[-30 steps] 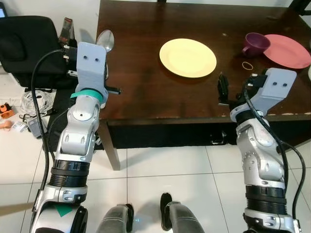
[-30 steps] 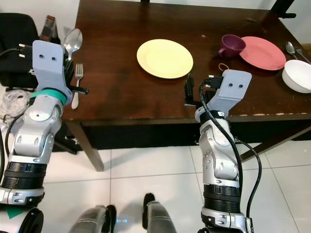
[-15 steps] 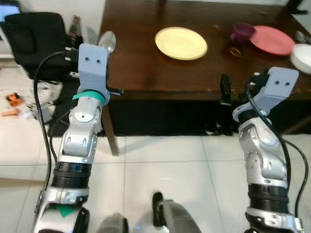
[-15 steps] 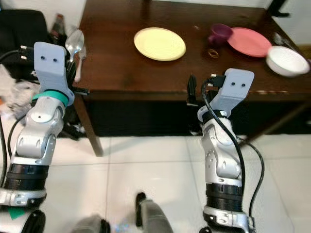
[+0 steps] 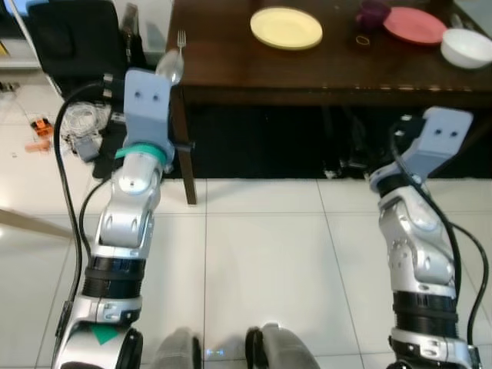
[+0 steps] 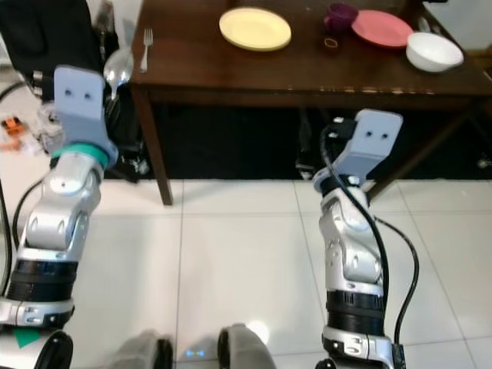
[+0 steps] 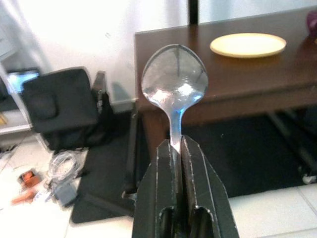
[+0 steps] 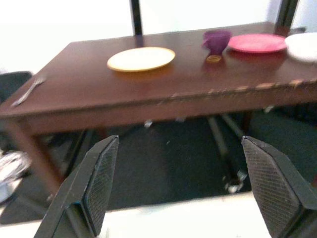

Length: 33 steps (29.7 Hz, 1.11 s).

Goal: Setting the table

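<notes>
While the left gripper point(image 7: 177, 148) keeps its jaws clenched on the spoon point(image 7: 174, 87) and the right gripper point(image 8: 181, 193) gapes empty, the robot should back away from the desk point(image 6: 231, 65) and carry it along.

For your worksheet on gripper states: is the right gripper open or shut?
Open. In the right wrist view the right gripper has its two black fingers spread far apart, nothing between them, with the table ahead.

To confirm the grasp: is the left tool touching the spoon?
Touching. The left wrist view shows the left tool shut on the spoon, its handle clamped between both fingers.
</notes>
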Motion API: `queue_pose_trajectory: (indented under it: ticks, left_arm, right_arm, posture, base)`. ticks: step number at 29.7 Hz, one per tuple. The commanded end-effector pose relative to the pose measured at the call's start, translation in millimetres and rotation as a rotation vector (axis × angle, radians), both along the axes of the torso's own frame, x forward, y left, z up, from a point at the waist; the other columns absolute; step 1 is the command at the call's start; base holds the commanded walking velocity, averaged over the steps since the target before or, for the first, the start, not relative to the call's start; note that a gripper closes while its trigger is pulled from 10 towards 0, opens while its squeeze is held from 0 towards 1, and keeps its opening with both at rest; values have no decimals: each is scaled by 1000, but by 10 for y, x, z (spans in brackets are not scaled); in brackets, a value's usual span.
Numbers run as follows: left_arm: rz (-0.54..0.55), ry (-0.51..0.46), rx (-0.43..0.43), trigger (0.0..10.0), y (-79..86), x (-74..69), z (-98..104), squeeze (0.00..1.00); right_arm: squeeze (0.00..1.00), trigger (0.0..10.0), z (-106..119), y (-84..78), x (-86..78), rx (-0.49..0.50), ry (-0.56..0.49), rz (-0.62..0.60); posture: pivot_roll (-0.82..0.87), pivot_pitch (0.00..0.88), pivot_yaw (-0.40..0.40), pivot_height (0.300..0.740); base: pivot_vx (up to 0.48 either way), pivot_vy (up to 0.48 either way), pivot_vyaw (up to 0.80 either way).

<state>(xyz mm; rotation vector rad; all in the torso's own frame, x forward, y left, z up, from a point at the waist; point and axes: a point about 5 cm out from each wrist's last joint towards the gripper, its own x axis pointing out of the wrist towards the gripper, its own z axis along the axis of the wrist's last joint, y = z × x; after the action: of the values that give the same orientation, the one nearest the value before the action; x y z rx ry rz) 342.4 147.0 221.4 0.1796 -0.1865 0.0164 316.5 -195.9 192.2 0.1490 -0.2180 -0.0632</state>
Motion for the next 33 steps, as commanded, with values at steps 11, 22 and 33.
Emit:
queue_pose_trajectory:
  ticks: [11,22,33]
  left_arm:
    - [6,15,-10,10000,24,-2,-25,0]
    - [-1,28,-12,10000,5,3,-43,0]
    - [5,38,-16,10000,8,9,-55,0]
  right_arm:
    - [0,10000,-16,23,3,11,6,20]
    - [0,10000,-15,12,5,10,9,21]
    - [0,10000,-16,6,5,8,11,23]
  posture:
    - [24,49,1,740]
    - [22,47,-2,740]
    - [20,50,-3,740]
  base:
    - [-381,0,0]
    - [0,0,0]
    - [0,0,0]
